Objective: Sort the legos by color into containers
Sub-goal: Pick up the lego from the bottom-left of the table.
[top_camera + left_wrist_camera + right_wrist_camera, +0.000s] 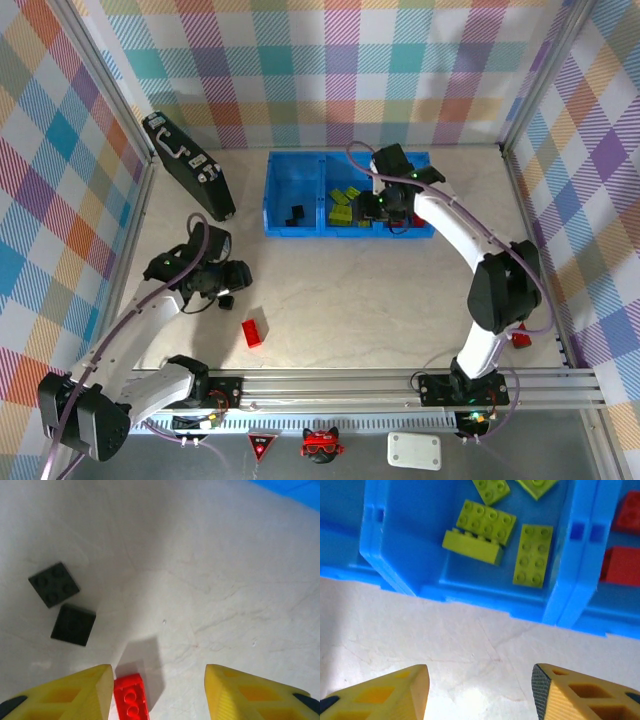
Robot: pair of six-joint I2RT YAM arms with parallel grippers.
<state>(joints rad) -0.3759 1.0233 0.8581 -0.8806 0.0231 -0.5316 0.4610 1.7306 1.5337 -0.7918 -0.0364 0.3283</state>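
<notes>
Left wrist: red lego [131, 697] points away, lengthwise between the open, empty left fingers [75, 690].

a robotics lab test cell: plaid cloth walls [330, 70] around a tabletop [350, 300], aluminium mounting rail [340, 385].

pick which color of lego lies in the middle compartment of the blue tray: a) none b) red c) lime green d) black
c, the right wrist view shows lime green bricks lying on the floor of the middle compartment, with red bricks in the next one over.
</notes>
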